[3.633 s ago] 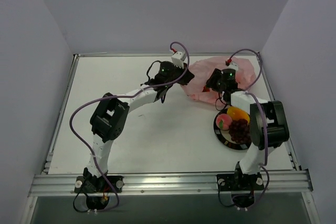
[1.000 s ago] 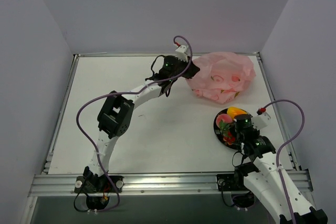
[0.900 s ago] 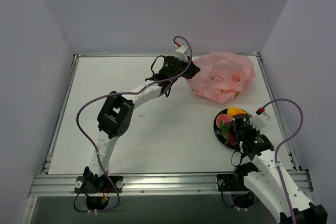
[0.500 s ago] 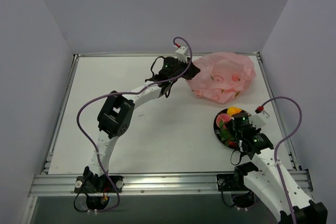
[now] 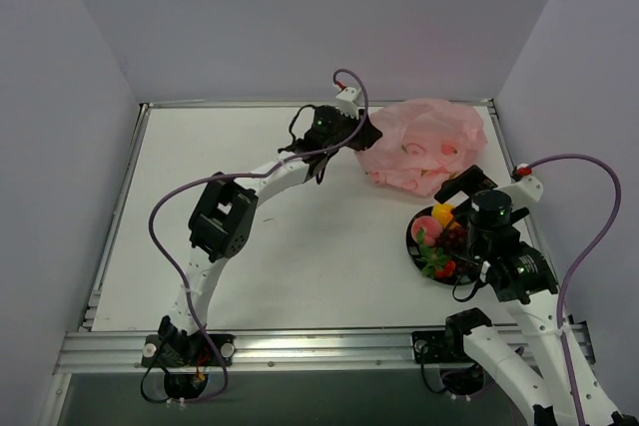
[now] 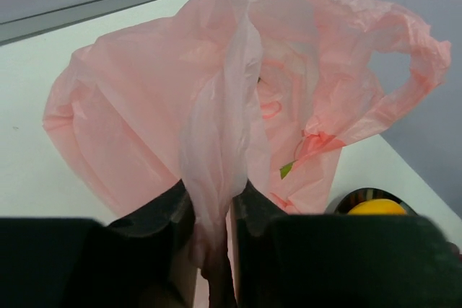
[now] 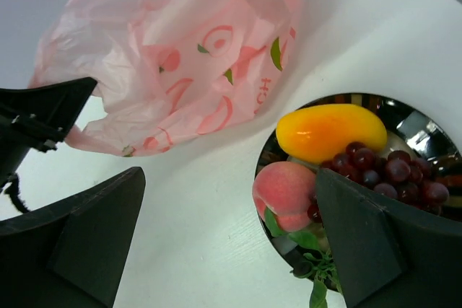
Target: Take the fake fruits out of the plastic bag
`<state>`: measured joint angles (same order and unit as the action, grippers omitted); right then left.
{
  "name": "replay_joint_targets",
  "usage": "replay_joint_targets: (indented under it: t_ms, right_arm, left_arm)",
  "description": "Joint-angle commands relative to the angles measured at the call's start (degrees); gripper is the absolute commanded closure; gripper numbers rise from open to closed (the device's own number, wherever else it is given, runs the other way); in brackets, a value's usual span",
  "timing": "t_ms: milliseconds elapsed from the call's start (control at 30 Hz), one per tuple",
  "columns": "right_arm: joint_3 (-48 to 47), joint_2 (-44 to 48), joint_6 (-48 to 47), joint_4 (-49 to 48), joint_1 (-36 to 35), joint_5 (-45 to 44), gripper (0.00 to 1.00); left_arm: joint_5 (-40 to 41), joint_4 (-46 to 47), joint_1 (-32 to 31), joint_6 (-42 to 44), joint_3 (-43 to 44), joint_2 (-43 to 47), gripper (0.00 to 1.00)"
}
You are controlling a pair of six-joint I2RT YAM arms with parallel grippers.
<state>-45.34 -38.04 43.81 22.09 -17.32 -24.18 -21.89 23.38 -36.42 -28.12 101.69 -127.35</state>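
No word, number or brand can be read anywhere. The plastic bag (image 7: 180,55) carries dark pink-red printed rings and curls with small green leaf shapes. A few letter-like strokes toward its 4 o'clock edge are illegible.

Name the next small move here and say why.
Probably open the left gripper and let go of the plastic bag: it pinches a fold, while the peach, yellow fruit, grapes and strawberry lie on the plate and the right gripper hangs open and empty above it.
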Motion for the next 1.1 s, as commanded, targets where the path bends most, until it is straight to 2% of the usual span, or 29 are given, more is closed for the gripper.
replay_joint_targets:
  t_ms: [0, 67, 167, 233, 567, 767, 800, 833, 933, 1067]
  right_arm:
    - [-5.4, -0.2, -6.8, -1.2, -0.3, -2.1, 0.0]
    - [-7.1, 0.2, -8.9, -2.1, -0.3, -1.8, 0.0]
    - [-10.6, 0.4, -12.9, -3.4, -0.3, -2.4, 0.0]
    - [-13.1, 0.4, -15.7, -4.6, -0.3, -3.2, 0.01]
    - [-19.3, 1.4, -22.7, -8.7, -0.3, -3.1, 0.01]
    - [-19.3, 2.8, -23.5, -9.6, -0.3, 0.2, 0.01]
    - [-19.0, 3.1, -23.2, -9.7, -0.3, 1.1, 0.01]
    - [-18.9, 3.5, -23.2, -9.8, -0.3, 1.5, 0.01]
    - [-18.5, 4.8, -23.0, -9.8, -0.3, 2.6, 0.01]
    - [-17.9, 6.0, -22.5, -9.9, -0.3, 3.0, 0.0]
  left_arm:
    - [1.5, -2.9, -0.5, 3.2, 6.1, 0.4, 0.75]
    - [1.9, -4.7, -0.5, 4.4, 6.9, 1.0, 0.64]
    - [2.6, -6.6, -0.5, 6.0, 7.5, 3.0, 0.38]
    - [3.2, -8.2, -0.6, 6.7, 7.6, 4.7, 0.07]
    - [9.7, -17.7, -0.4, 11.9, 5.4, 17.7, 0.06]
    - [22.8, -29.0, -0.8, 14.1, 0.1, 32.1, 0.06]
    - [26.6, -30.0, -2.1, 15.5, -1.8, 36.2, 0.06]
    - [36.5, -31.4, -4.0, 16.6, -2.2, 38.2, 0.06]
    - [37.8, -32.4, -8.7, 19.9, -4.7, 45.6, 0.06]
    - [42.4, -40.1, -9.5, 14.8, -7.5, 55.1, 0.06]
